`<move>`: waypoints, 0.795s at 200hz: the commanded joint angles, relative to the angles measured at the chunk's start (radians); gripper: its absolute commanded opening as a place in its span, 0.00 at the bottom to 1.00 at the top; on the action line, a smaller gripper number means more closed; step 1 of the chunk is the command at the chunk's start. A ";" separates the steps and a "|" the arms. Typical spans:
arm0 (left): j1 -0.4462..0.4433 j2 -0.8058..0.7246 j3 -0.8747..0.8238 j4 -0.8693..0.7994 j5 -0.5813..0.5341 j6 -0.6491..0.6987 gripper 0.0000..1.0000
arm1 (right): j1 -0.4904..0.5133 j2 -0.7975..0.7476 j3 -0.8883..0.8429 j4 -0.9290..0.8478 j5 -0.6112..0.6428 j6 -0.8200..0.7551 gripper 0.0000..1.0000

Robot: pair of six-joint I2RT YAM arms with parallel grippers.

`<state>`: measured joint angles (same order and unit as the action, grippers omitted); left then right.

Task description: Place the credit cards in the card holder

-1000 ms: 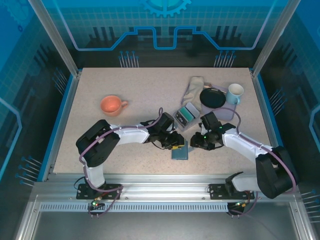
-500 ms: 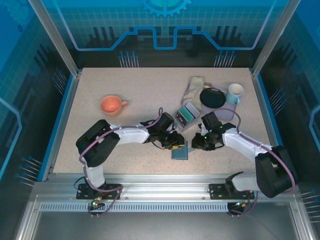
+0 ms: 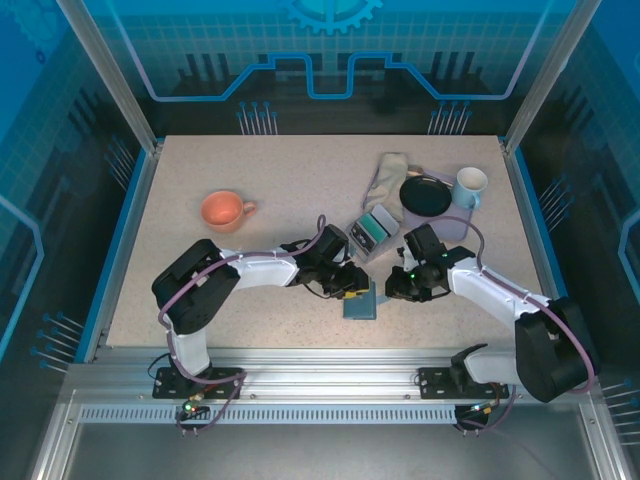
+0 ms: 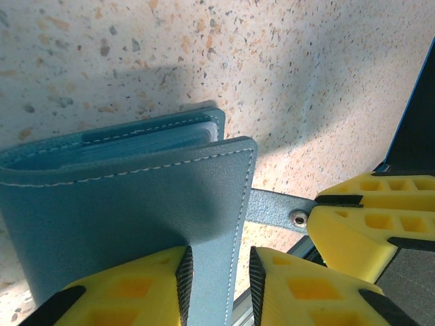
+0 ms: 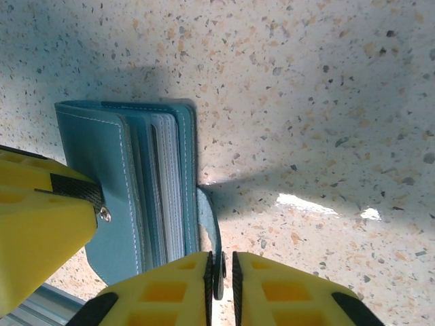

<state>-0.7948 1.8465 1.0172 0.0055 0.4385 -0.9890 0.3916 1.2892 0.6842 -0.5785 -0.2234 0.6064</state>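
The slate-blue card holder (image 3: 360, 303) lies near the table's front edge between both grippers. My left gripper (image 3: 352, 288) stands partly open over its front cover (image 4: 136, 210). The left finger overlaps the cover, whose stitched edge runs between the jaws (image 4: 217, 292) and leaves a gap to the right pad. My right gripper (image 5: 221, 285) is slightly open around the snap strap (image 5: 212, 217), which curls out from the card holder (image 5: 115, 204) beside its inner sleeves. The credit cards (image 3: 380, 225), teal and dark, sit in a small grey tray (image 3: 360, 240) just behind.
An orange cup (image 3: 225, 210) stands at the left. A cloth (image 3: 388, 175), a black dish (image 3: 425, 195) and a white mug (image 3: 470, 187) crowd the back right. The metal front rail (image 3: 320, 365) runs close in front of the card holder.
The right jaws have narrowed around the snap strap. Both arms and the card holder have stayed almost where they were.
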 commanded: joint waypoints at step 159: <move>0.005 -0.168 0.005 -0.282 -0.180 0.168 0.39 | -0.024 0.031 0.047 0.031 -0.185 -0.004 0.05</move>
<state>-0.7948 1.6951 1.0176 -0.1471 0.3248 -0.8970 0.3790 1.3060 0.7013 -0.5484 -0.3779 0.6018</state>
